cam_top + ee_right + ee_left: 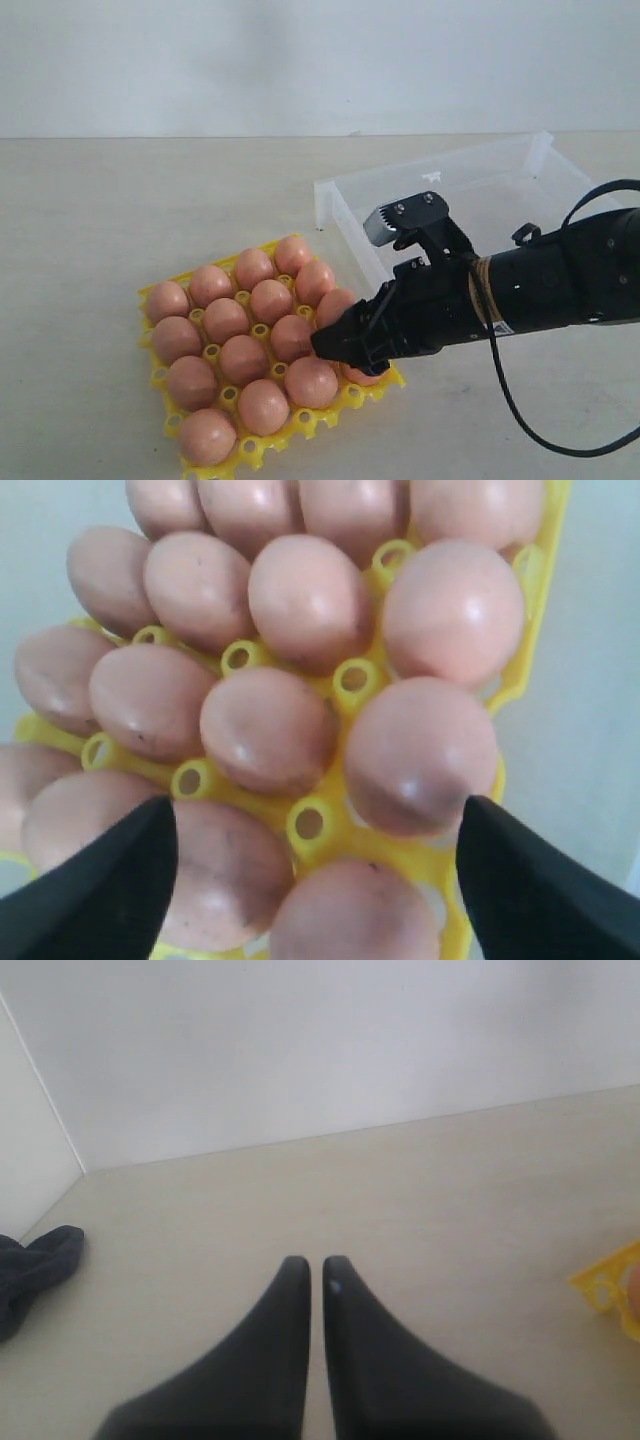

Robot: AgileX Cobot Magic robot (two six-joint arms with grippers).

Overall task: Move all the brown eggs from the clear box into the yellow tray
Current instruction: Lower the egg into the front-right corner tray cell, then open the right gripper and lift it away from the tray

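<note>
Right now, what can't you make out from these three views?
Exterior view: the right gripper covers most of the corner egg; its seating is unclear.
Exterior view: the right arm hides part of the clear box floor; a leftover egg can't be ruled out.
Left wrist view: the frame edges cut the yellow tray to one corner and crop a dark object.
Right wrist view: edges crop the tray; no full count.

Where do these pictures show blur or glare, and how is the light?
Exterior view: soft, even light, weak shadows; the clear box nearly melts into the pale table. Left wrist view: the dark left gripper is close and soft-edged. Right wrist view: the brown eggs carry small white highlights; the right gripper is blurred.
</note>
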